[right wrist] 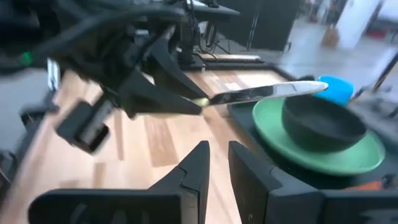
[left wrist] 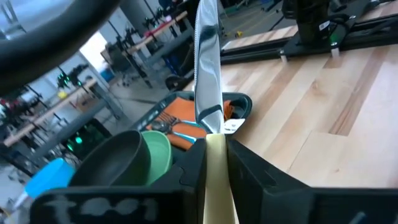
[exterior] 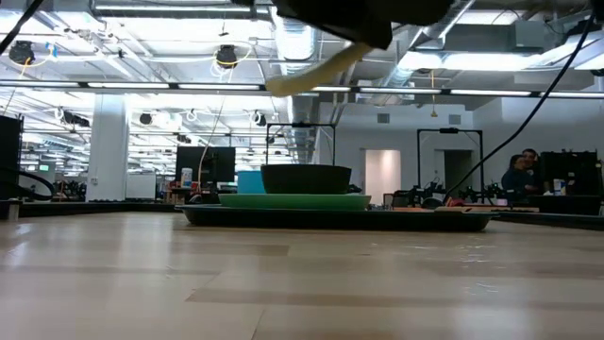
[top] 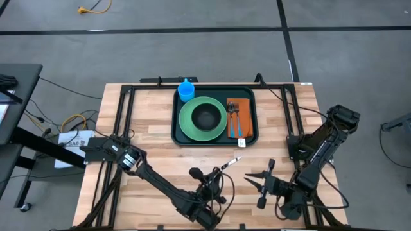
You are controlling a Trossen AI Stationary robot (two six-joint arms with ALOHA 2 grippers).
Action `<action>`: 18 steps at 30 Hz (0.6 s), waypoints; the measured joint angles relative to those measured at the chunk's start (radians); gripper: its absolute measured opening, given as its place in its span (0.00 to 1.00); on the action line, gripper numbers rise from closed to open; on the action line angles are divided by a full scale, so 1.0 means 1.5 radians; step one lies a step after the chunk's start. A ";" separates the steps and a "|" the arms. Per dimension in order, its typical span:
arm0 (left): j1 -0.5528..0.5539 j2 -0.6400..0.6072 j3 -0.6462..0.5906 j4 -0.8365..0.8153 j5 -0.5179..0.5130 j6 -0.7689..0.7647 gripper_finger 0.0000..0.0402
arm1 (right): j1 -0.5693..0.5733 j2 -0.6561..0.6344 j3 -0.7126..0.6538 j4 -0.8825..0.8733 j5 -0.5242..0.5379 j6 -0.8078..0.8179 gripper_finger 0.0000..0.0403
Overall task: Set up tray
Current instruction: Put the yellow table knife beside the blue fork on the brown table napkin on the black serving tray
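The dark green tray (top: pixel 174 133) lies at the table's far middle. It holds a light-green plate (top: pixel 191 125) with a black bowl (top: pixel 205 117), a blue cup (top: pixel 186 91), and an orange napkin (top: pixel 245 123) bearing a fork and spoon (top: pixel 234 117). Near the table's front, my left gripper (top: pixel 218 172) is shut on a knife (top: pixel 230 162) with a cream handle, whose blade (left wrist: pixel 206 68) points toward the tray. My right gripper (top: pixel 252 179) hovers just to the right of it. Its fingers (right wrist: pixel 198 163) stand a narrow gap apart with nothing between them. My left gripper pinches the knife's cream handle (left wrist: pixel 216 163) between its two fingers. The handle lies along the fingers, and the blade sticks out past the fingertips toward the tray. The knife is lifted clear of the table (exterior: pixel 311 71), roughly level.
Bare wood lies between the grippers and the tray's near rim (top: pixel 215 144). Black frame rails (top: pixel 125 122) run along the table's left and right sides (top: pixel 290 115). The two grippers stand close together at the table's front.
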 joint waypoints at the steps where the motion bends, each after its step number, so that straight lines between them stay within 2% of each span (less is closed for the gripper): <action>1: -0.003 0.000 0.000 0.000 -0.007 0.005 0.09 | -0.002 0.000 0.000 -0.001 0.000 -0.030 0.14; 5: -0.010 0.000 0.000 0.000 -0.021 0.013 0.09 | -0.009 0.000 0.000 0.000 0.000 -0.108 0.14; 11: -0.013 0.000 0.000 0.001 -0.023 0.017 0.09 | -0.040 -0.021 0.000 -0.005 0.000 -0.115 0.14; 18: -0.013 0.000 0.000 0.002 -0.023 0.018 0.09 | -0.085 -0.102 0.000 -0.023 -0.083 -0.140 0.14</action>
